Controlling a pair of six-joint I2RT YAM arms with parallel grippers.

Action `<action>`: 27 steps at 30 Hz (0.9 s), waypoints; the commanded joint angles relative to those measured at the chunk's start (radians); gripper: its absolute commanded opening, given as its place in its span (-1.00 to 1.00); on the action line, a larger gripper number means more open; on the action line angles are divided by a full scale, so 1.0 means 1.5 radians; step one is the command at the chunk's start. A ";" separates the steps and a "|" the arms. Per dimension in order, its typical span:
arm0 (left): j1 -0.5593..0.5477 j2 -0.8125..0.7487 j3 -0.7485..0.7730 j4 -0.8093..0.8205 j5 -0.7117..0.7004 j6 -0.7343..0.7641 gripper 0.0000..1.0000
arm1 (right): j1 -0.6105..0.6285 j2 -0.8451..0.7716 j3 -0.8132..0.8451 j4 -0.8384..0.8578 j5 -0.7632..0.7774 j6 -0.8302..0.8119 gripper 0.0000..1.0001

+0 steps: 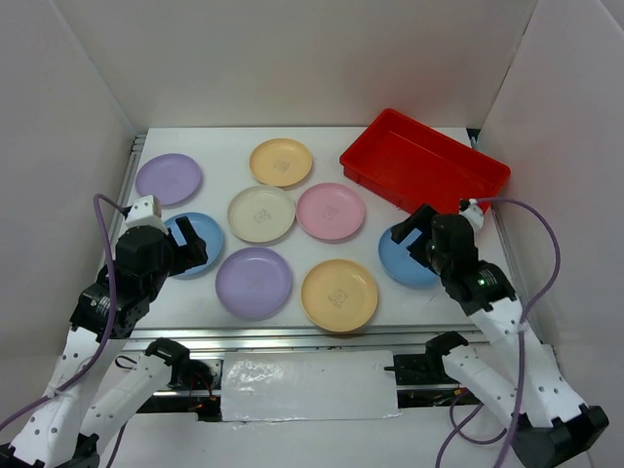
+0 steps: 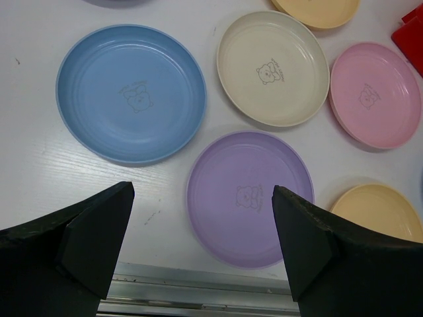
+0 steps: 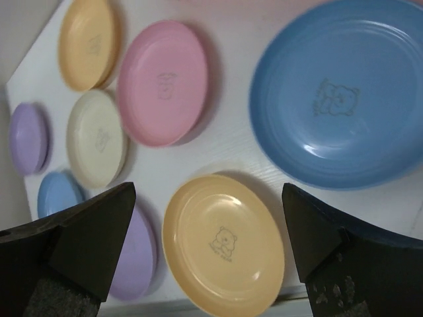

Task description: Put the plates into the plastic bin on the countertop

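Two blue plates [image 1: 213, 230] lie partly hidden under left gripper [image 1: 188, 253] and right gripper [image 1: 409, 234].

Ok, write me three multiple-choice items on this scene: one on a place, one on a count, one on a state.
1. Where does the plastic bin stand on the countertop?
A. near left corner
B. far right corner
C. dead centre

2. How many yellow-orange plates show in the top view?
A. one
B. two
C. four

3. What state is the left gripper in?
A. open, holding nothing
B. shut on a pink plate
C. shut on the bin's rim

Answers:
1 B, the red bin sits at the far right of the white surface.
2 B, one lies at the far side and one near the front edge.
3 A, in the left wrist view its jaws stand wide apart, gripping nothing.
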 commanded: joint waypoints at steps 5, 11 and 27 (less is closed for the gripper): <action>0.002 -0.019 -0.002 0.039 0.007 0.015 0.99 | -0.111 0.066 -0.113 0.054 0.051 0.202 1.00; 0.001 -0.018 -0.002 0.043 0.019 0.022 0.99 | -0.185 0.079 -0.206 0.119 0.044 0.261 0.95; 0.001 -0.023 -0.002 0.041 0.016 0.020 0.99 | -0.286 0.187 -0.304 0.253 -0.034 0.232 0.50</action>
